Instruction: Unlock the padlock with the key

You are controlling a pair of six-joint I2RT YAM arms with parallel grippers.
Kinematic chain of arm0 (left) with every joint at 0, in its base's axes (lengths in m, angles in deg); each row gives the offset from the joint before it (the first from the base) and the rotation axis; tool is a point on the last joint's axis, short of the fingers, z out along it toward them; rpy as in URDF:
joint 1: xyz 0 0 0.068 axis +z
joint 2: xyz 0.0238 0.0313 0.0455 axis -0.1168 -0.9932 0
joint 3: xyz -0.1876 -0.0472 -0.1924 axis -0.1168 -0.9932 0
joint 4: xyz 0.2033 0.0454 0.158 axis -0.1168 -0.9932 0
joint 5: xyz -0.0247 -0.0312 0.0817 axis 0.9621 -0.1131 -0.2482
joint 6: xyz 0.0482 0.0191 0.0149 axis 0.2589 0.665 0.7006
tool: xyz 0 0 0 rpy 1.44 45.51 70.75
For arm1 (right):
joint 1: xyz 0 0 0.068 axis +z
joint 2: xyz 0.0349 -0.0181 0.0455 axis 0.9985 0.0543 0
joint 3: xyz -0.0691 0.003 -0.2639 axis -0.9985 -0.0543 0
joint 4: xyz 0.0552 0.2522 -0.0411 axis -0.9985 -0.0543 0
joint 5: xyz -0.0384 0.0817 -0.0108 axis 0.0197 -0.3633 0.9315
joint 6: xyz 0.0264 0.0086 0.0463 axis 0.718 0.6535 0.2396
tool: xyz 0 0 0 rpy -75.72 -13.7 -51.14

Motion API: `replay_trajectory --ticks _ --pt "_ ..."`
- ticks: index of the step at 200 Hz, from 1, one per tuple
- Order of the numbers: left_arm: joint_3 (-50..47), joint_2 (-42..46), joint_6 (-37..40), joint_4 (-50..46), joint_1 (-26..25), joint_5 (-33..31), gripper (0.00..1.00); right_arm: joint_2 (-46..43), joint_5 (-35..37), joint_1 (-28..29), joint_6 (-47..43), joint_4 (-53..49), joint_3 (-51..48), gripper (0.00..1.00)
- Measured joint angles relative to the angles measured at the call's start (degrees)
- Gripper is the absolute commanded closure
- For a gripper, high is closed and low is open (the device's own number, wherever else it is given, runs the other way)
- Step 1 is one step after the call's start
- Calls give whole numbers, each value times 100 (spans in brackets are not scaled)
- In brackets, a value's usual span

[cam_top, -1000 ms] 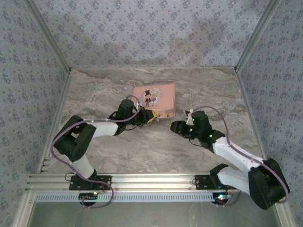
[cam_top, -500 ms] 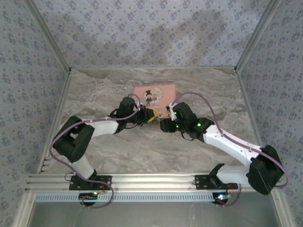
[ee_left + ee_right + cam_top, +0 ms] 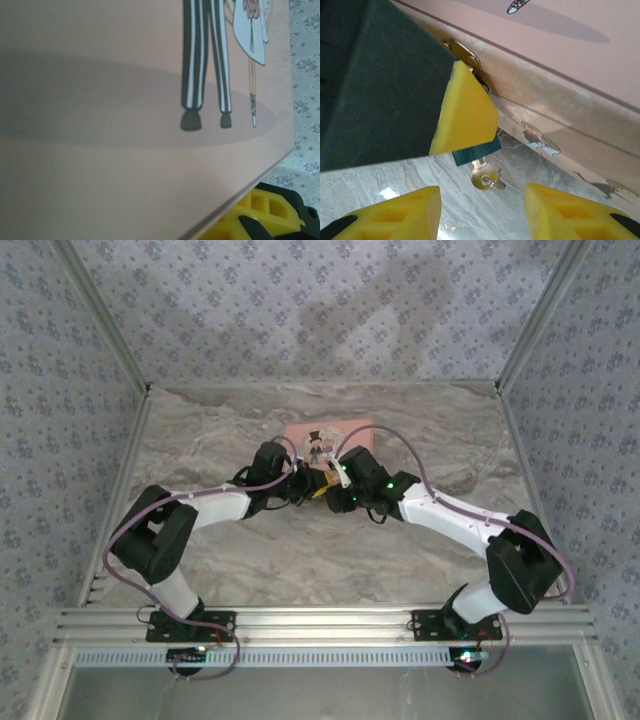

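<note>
The padlock (image 3: 475, 152) is a small dark teal body poking out under a yellow finger (image 3: 465, 110) of my left gripper (image 3: 316, 485), which is shut on it at the front wall of the pink tin (image 3: 332, 433). A brass key (image 3: 485, 176) with a small ring sticks out of the padlock's underside, well above the marble table. My right gripper (image 3: 482, 194) is open, its two yellow fingertips on either side of the key and slightly short of it. In the top view the right gripper (image 3: 337, 498) sits tip to tip with the left one.
The pink tin (image 3: 125, 100) with its cartoon lid is very close in the left wrist view, with a yellow finger (image 3: 260, 215) under its edge. A brass hasp (image 3: 462, 52) sits on the tin's front (image 3: 560, 75). Patterned walls (image 3: 320, 310) enclose the table.
The right arm has moved a little left at the tin's front, bringing its gripper up to the key. The left arm and the padlock have not moved.
</note>
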Motion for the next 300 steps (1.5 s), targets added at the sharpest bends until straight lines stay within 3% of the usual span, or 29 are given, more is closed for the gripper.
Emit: replay_trajectory --ticks 76,96,112,141,174,202,226,260,300 --pt "31 0 0 -48 0 68 99 402 345 125 -297 -13 295 61" --pt "31 0 0 -46 0 83 99 476 396 146 -367 -57 382 67" --pt "33 0 2 -48 4 85 99 503 422 173 -442 -114 431 77" --pt "33 0 0 -48 7 83 99 522 442 184 -507 -225 498 77" --pt "33 0 17 -87 15 61 99 549 402 184 -603 -269 533 100" --pt "33 4 44 -114 20 61 99 553 245 138 -684 -267 533 100" --pt "33 33 55 -177 31 59 91 553 63 87 -706 -251 531 100" --pt "24 76 212 -444 37 39 60 551 -221 46 -658 94 308 100" --pt "-234 210 280 -772 4 9 58 588 -684 -26 -428 581 -358 100"
